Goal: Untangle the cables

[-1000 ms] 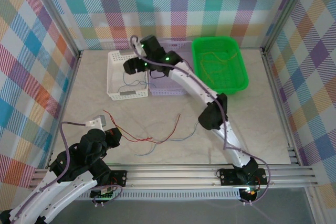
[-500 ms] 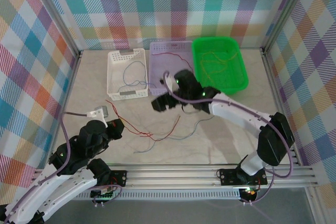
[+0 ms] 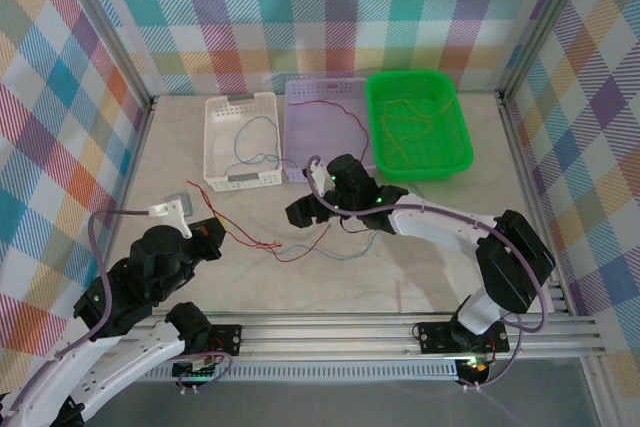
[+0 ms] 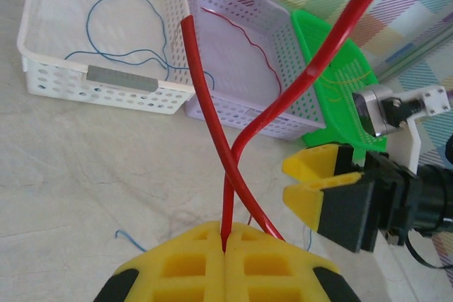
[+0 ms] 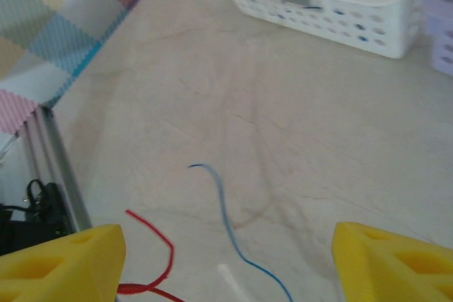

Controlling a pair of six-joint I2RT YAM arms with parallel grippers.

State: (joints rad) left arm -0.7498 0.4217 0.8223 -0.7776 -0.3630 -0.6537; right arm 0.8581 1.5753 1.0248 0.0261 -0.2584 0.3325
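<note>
A pale marbled beige table (image 3: 480, 207) carries three containers along its far edge: a white perforated plastic basket (image 3: 240, 180) left of centre, a lilac perforated basket (image 3: 312, 95) just beside it, and a bright green plastic basket (image 3: 463, 142) rightward. A thin red wire (image 3: 262, 244) is held up by the left gripper and a thin blue wire (image 3: 345, 253) lies loose near the middle

3 baskets (image 3: 243, 180), 1 left gripper (image 4: 225, 237), 1 right gripper (image 5: 228, 245).
</note>
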